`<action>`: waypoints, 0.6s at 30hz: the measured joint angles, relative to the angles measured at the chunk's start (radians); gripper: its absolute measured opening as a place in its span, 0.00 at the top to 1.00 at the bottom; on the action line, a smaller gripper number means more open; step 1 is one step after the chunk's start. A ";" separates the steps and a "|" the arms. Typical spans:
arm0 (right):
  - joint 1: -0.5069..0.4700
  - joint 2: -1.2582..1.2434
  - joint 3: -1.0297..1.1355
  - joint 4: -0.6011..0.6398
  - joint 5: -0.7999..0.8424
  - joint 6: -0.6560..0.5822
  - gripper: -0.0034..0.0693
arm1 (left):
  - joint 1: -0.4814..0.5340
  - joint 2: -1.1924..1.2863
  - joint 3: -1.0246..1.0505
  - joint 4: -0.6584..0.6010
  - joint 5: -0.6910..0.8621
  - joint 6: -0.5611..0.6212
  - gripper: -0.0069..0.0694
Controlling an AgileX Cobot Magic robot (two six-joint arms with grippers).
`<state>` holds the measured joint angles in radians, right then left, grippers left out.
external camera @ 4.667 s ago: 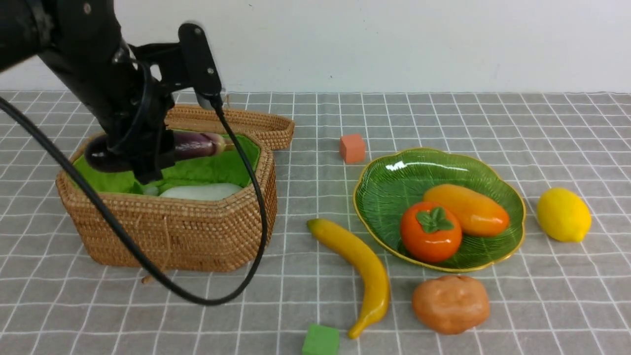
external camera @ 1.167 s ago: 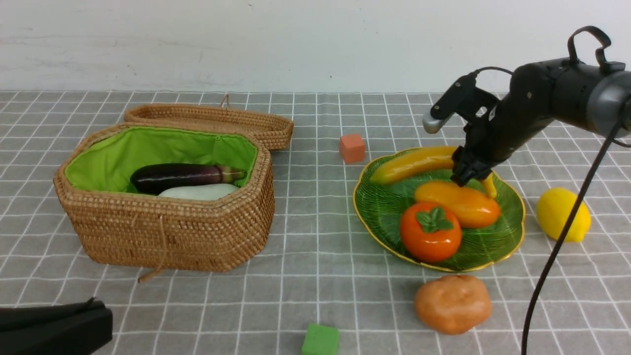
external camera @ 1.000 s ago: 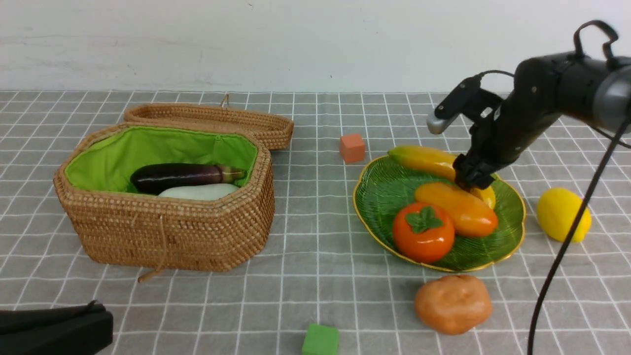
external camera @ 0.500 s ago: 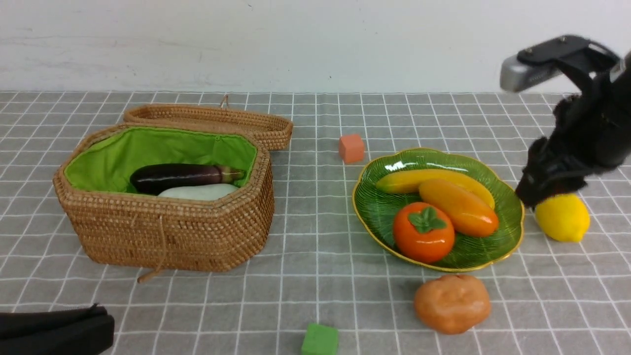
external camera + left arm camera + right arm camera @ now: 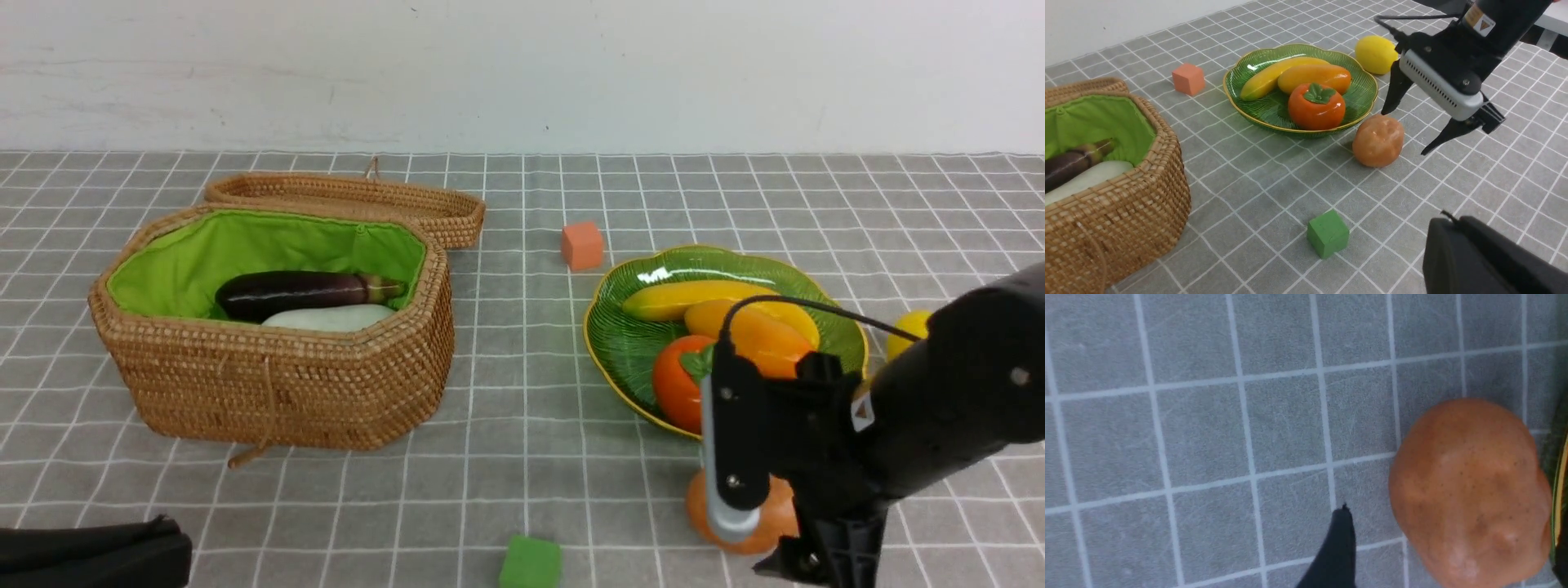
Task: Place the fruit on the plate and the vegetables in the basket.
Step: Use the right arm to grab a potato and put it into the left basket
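Note:
The green plate (image 5: 620,343) holds the banana (image 5: 678,296), the mango (image 5: 755,333) and the persimmon (image 5: 673,384). The lemon (image 5: 1376,54) lies on the cloth just beyond the plate. In the wicker basket (image 5: 277,384) lie the eggplant (image 5: 294,292) and the white radish (image 5: 326,318). The potato (image 5: 1378,140) sits on the cloth in front of the plate. My right gripper (image 5: 1403,133) hangs open over it, one finger (image 5: 1337,547) on either side of the potato (image 5: 1470,494), not touching. My left gripper (image 5: 1447,220) is shut and empty, high at the near left (image 5: 167,543).
A small orange cube (image 5: 582,245) stands behind the plate and a small green cube (image 5: 531,563) near the front edge. The basket's lid (image 5: 351,200) lies open behind it. My right arm (image 5: 963,400) covers part of the plate and lemon.
The banana was let go onto the plate. My right gripper then swung past the lemon and came down at the near side over the potato, jaws open. The left arm drew back from the basket.

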<state>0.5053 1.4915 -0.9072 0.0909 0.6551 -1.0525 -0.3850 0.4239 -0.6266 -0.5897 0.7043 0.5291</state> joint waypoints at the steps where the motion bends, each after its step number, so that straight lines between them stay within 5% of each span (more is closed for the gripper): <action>1: 0.000 0.003 0.000 -0.004 -0.005 0.000 0.02 | 0.000 0.000 0.000 0.000 0.001 0.000 0.93; 8: 0.000 0.105 -0.002 -0.109 -0.088 0.015 0.07 | 0.000 0.000 0.000 0.000 0.024 0.000 0.93; 18: 0.000 0.121 -0.014 -0.075 -0.077 0.023 0.10 | 0.000 0.000 0.000 0.000 0.029 0.000 0.92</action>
<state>0.5055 1.6125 -0.9213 0.0161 0.5782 -1.0295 -0.3850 0.4239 -0.6266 -0.5897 0.7336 0.5291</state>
